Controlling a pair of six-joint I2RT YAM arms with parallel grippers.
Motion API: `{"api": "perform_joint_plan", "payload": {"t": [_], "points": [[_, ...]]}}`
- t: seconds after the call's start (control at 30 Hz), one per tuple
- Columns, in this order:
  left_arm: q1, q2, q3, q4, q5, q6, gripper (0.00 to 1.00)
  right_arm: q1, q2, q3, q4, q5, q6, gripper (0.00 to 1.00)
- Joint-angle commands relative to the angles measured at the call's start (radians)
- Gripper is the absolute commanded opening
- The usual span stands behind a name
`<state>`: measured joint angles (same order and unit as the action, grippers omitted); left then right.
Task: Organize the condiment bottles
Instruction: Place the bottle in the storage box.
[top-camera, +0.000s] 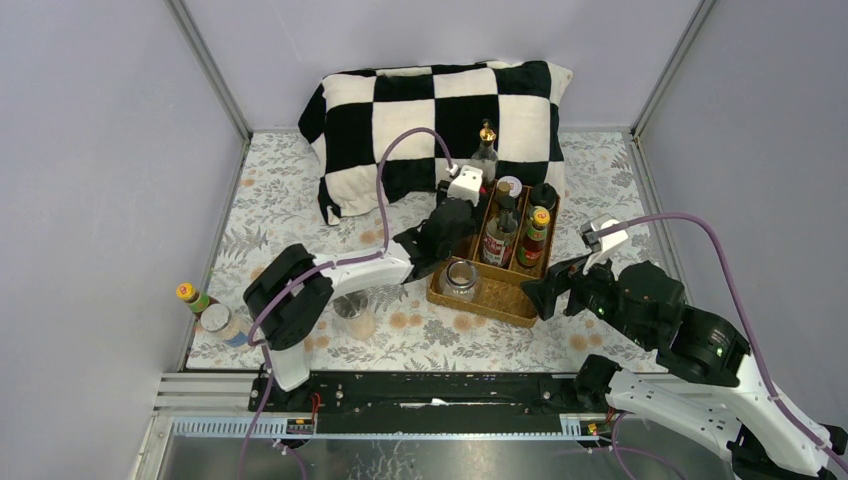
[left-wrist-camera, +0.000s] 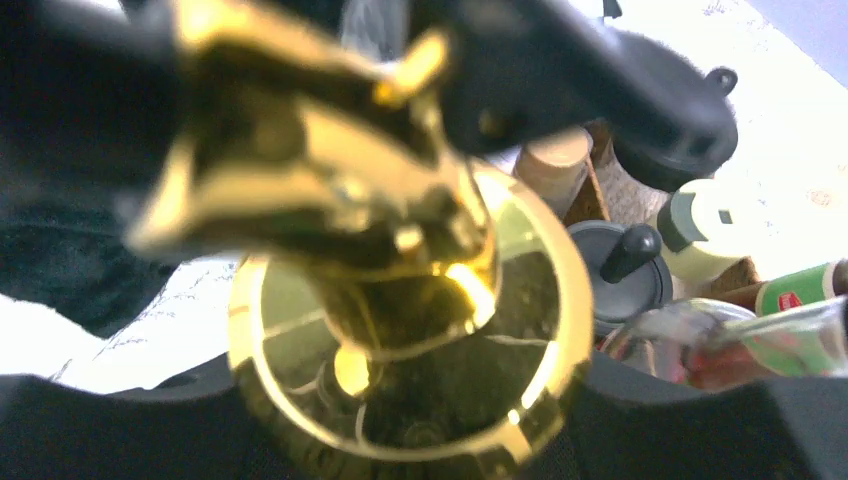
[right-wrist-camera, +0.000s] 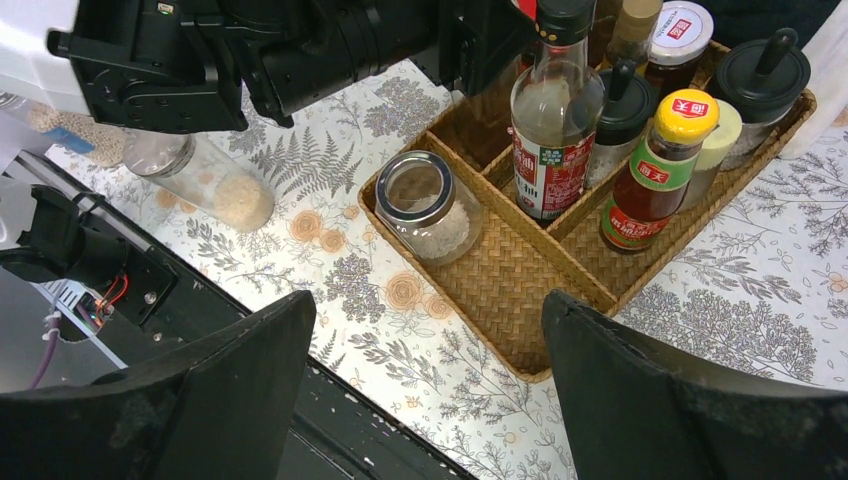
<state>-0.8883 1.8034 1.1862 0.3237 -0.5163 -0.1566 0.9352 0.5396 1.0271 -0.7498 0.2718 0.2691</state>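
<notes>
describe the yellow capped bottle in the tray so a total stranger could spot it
Find the brown wicker tray in front of the black-and-white checkered pillow. In its right-hand row, the frontmost bottle holds reddish-brown liquid and wears a red label. It is the only one in the tray with a bright yellow cap.

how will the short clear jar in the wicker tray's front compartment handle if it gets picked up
The short clear jar looks like smooth glass, so probably slippery and breakable. Only a low layer of pale powder shows inside, so likely light. It is squat and wide, so it should resist tipping, though on its round side it would roll.
</notes>
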Motion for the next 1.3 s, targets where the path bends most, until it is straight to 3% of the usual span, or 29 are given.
{"api": "perform_joint_plan", "payload": {"t": [0.0, 0.17, 0.3, 0.33, 0.47, 0.77, 1.03, 1.27], "points": [[0.040, -0.010, -0.080, 0.332, 0.063, -0.003, 0.42, 0.002, 0.016, -0.009, 0.045, 0.006, 0.003, 0.91], [0.063, 0.003, -0.110, 0.409, 0.109, -0.004, 0.45, 0.002, 0.025, -0.012, 0.055, -0.003, 0.009, 0.91], [0.063, -0.020, -0.077, 0.302, 0.101, -0.020, 0.57, 0.002, 0.023, -0.013, 0.059, -0.012, 0.021, 0.91], [0.063, -0.023, -0.046, 0.230, 0.082, -0.023, 0.68, 0.002, 0.023, -0.011, 0.057, -0.026, 0.034, 0.91], [0.061, -0.039, -0.009, 0.133, 0.088, -0.013, 0.70, 0.001, 0.018, -0.010, 0.049, -0.044, 0.054, 0.91], [0.057, -0.146, -0.012, 0.086, 0.078, 0.028, 0.76, 0.003, 0.016, -0.015, 0.038, -0.089, 0.081, 0.92], [-0.067, -0.281, 0.067, -0.282, -0.241, -0.067, 0.74, 0.003, 0.051, -0.019, 0.036, -0.158, 0.086, 0.92], [-0.091, -0.414, 0.030, -0.738, -0.530, -0.470, 0.75, 0.002, 0.095, -0.019, 0.035, -0.233, 0.096, 0.92]]}}
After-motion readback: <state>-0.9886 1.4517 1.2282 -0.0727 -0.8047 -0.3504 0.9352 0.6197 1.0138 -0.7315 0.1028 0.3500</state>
